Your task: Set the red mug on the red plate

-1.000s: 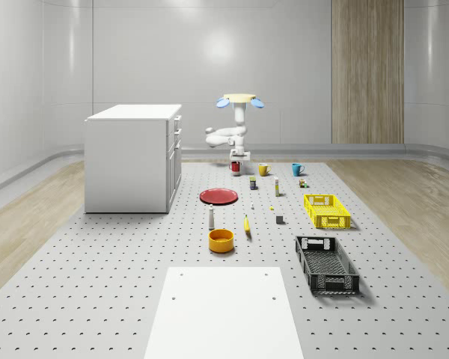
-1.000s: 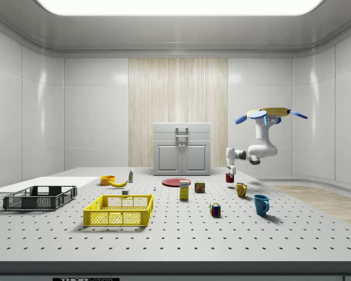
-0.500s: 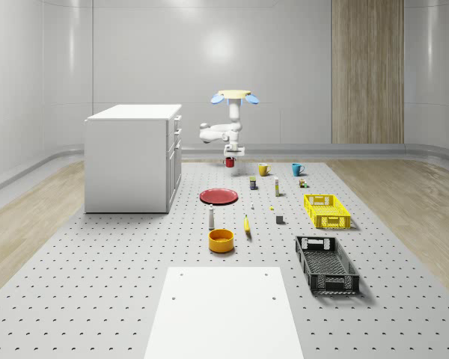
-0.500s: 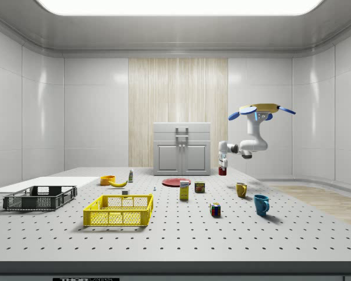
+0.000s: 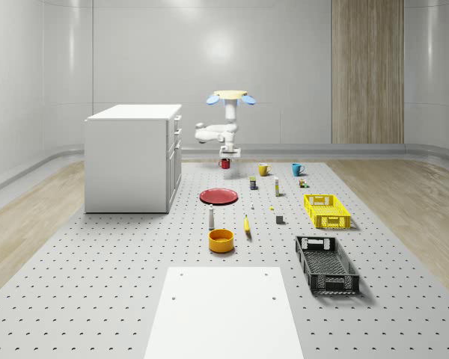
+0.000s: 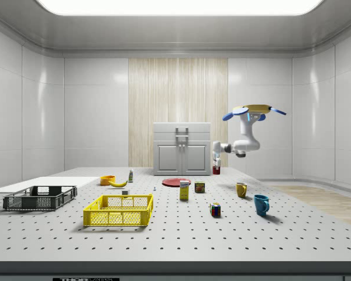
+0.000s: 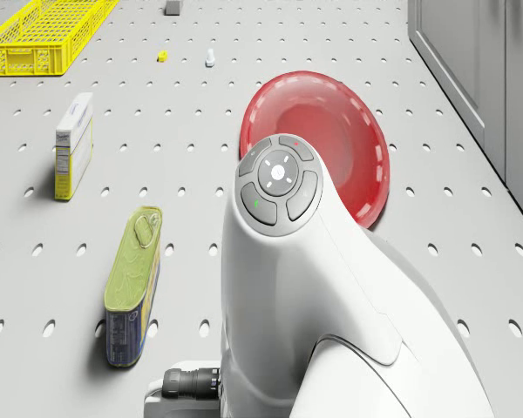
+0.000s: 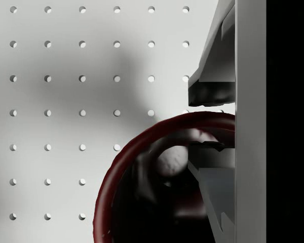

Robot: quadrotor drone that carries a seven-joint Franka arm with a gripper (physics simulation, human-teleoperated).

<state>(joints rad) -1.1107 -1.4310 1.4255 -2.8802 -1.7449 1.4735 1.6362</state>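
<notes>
The red mug (image 5: 225, 163) hangs in the air beyond the far side of the red plate (image 5: 219, 196), with my gripper (image 5: 226, 154) shut on its rim. In the side view the red mug (image 6: 216, 170) is held above the table, to the right of the red plate (image 6: 176, 182), under the gripper (image 6: 216, 162). The wrist view has one finger (image 8: 213, 91) outside the dark red mug rim (image 8: 122, 163) and the other inside it. The drone (image 5: 230, 96) hovers above and behind the plate. Seen from the drone, the red plate (image 7: 362, 148) lies just past my arm (image 7: 314, 287).
A white cabinet (image 5: 131, 157) stands left of the plate. A yellow mug (image 5: 263, 170), a blue mug (image 5: 297, 169), a tin (image 7: 132, 279) and a box (image 7: 72, 144) lie to the right. Nearer stand a bottle (image 5: 212, 217), an orange bowl (image 5: 221, 240), a yellow crate (image 5: 326, 210) and a black crate (image 5: 325, 263).
The drone and arm have carried the red mug up off the table and toward the whole-scene view's left, closer to the plate and cabinet.
</notes>
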